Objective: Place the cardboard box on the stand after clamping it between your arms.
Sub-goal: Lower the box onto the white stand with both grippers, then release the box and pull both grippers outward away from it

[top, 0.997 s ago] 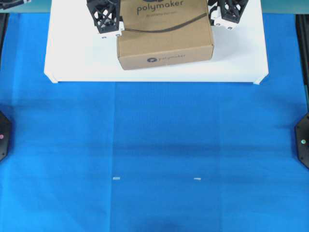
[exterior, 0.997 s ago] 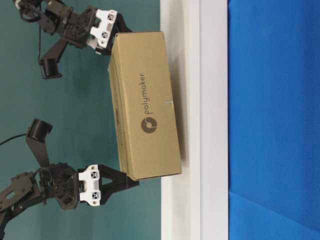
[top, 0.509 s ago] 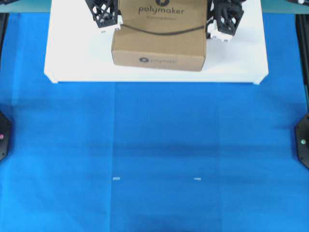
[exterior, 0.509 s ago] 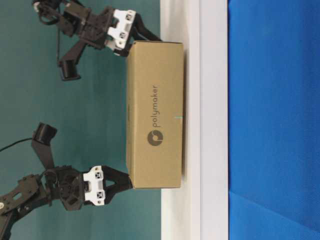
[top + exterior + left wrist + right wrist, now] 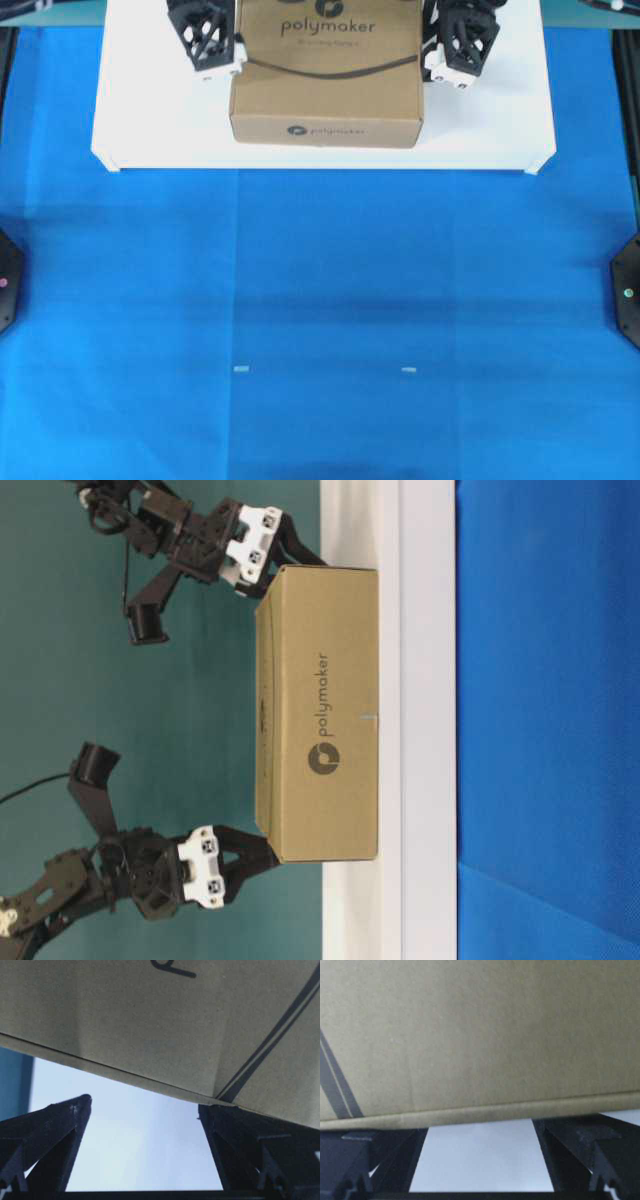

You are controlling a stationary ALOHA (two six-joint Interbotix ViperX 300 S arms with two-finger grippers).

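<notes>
The brown cardboard box with the "polymaker" logo sits level on the white stand, near its middle. In the table-level view the box lies flat against the stand top. My left gripper is at the box's left side and my right gripper at its right side. Both are open, fingers spread against the box. The left wrist view shows the left gripper below the box, and the right wrist view shows the right gripper below the box, its fingertips hidden.
A blue cloth covers the table in front of the stand, with two small white marks on it. Black arm bases sit at the left edge and right edge. A teal wall is behind the arms.
The box was tilted and held off the stand; now it is level and down on the stand top. Both grippers moved with it and stay at its sides.
</notes>
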